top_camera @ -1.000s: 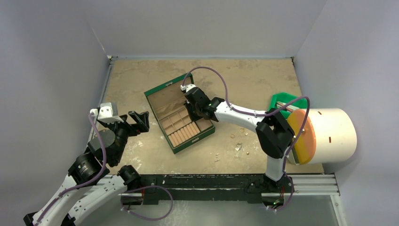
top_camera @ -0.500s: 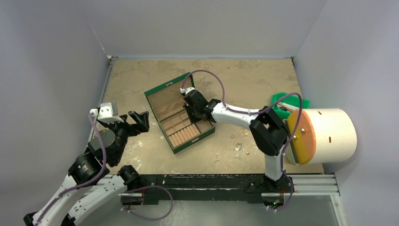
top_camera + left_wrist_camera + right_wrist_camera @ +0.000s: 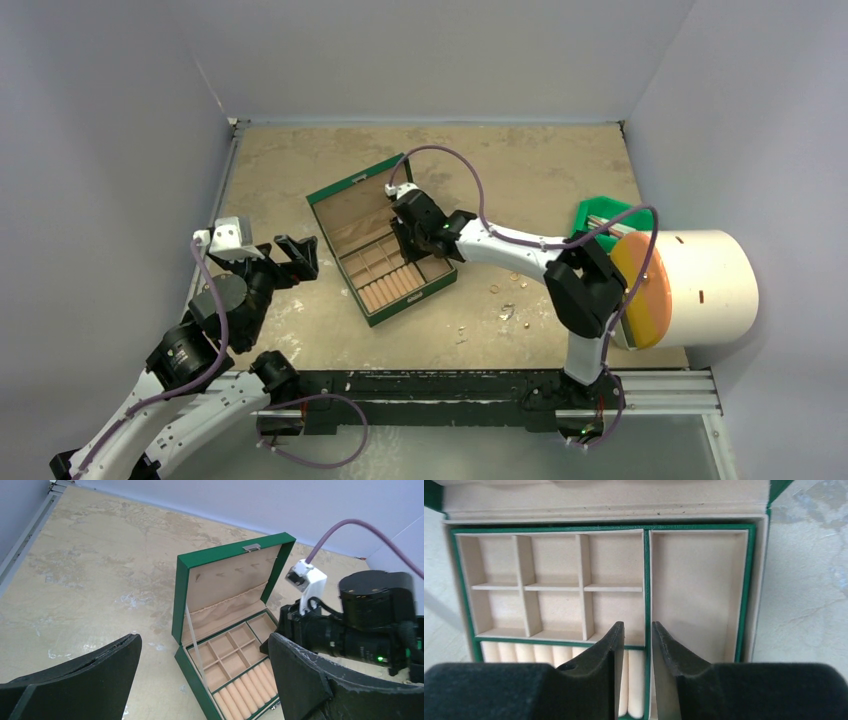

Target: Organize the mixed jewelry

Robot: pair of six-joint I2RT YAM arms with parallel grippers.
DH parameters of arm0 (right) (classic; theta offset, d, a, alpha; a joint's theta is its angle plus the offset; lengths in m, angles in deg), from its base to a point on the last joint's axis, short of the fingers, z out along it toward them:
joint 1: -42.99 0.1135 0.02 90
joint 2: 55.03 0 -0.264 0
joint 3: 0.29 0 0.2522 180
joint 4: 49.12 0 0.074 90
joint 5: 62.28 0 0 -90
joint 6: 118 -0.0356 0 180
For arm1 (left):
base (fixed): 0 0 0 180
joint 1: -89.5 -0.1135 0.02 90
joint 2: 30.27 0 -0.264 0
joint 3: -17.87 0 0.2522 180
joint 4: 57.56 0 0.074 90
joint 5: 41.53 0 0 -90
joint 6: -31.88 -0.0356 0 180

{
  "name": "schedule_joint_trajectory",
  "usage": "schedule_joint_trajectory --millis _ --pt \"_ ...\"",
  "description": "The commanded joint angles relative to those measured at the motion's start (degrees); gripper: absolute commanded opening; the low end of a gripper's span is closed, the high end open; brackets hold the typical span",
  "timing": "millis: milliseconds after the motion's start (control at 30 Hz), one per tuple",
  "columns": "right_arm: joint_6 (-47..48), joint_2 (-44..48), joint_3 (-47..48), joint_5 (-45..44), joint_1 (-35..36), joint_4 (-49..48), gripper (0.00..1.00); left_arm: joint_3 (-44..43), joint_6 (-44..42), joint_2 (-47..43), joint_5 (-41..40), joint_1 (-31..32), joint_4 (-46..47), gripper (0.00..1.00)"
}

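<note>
Right hand point(image 3: 637, 626) over open box point(image 3: 647, 580), jaws a narrow gap apart, nothing between. Left hand point(image 3: 202, 642) wide, empty. Jewelry point(image 3: 507, 311) loose on tabletop point(image 3: 560, 170), right of box.

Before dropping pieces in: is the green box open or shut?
Open. The green box has its lid standing raised, and its tan compartments lie exposed.

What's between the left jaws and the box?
Only bare table. The top view shows it between the left gripper and the box. The left wrist view shows the same.
</note>
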State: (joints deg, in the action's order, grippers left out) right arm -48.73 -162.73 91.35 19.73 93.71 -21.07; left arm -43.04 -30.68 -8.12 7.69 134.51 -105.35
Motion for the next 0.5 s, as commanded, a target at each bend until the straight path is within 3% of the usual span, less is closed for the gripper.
schedule_joint_trajectory --millis 0,467 --pt "-1.1 7.2 -0.3 -2.3 0.5 1.1 0.31 -2.1 0.3 0.5 -0.9 -0.2 1.4 0.98" --pt "-6.0 27.2 -13.6 -11.7 0.5 6.9 0.33 -2.0 1.0 0.3 -2.9 -0.3 1.2 0.99"
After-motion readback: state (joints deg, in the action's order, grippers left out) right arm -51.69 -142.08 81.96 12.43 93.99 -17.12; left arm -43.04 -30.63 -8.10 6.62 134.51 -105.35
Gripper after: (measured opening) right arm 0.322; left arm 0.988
